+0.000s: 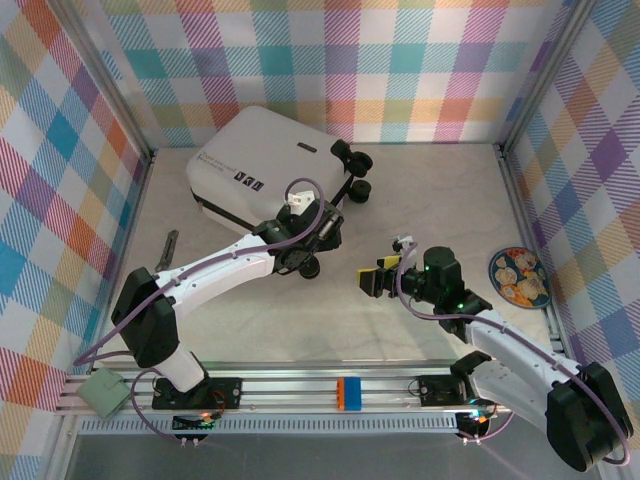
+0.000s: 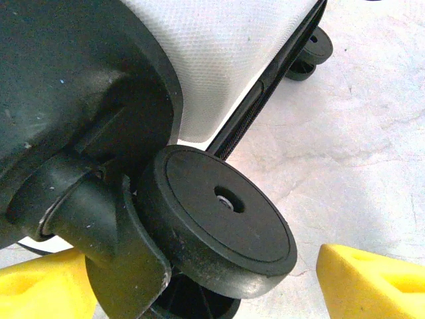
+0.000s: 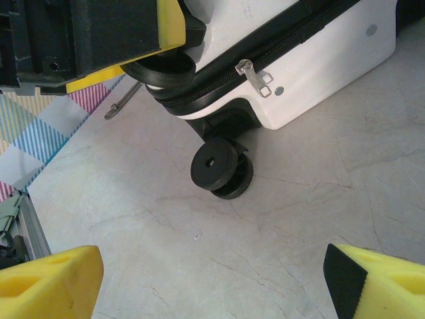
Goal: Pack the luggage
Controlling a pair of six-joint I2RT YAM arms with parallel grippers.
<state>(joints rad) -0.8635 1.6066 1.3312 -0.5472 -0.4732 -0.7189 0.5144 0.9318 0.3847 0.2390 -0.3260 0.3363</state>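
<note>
Marbled grey table between checked walls carries the luggage at its far left, zipped shut and flat, long axis running left to right with wheels at the right end. Our left claw is nearer, spread either side of the near wheel there, while our right claw, likewise spread and empty, hangs just right of that corner, facing it.
</note>
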